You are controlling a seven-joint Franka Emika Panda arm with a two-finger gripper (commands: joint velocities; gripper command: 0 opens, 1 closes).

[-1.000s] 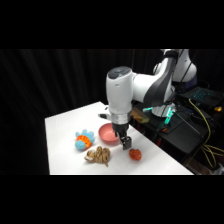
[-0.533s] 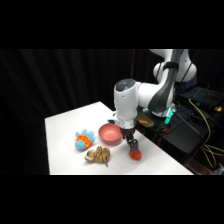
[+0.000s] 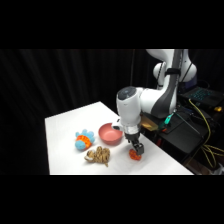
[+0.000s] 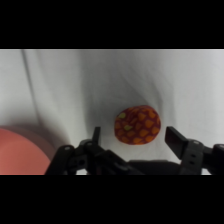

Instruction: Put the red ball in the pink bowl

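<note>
1. The red ball (image 4: 137, 124) lies on the white bench (image 3: 65, 130), between the two spread fingers (image 4: 180, 140) of the hand (image 3: 136, 148), not gripped.
2. The pink bowl (image 3: 110, 133) sits just beside the ball, between it and the blue and orange plush toy; a tan striped plush toy lies nearby.
3. The arm reaches down from the upper right, hand low over the ball.
4. In the side view the hand partly covers the ball; in the wrist view only the bowl's rim shows at the lower left.
</note>
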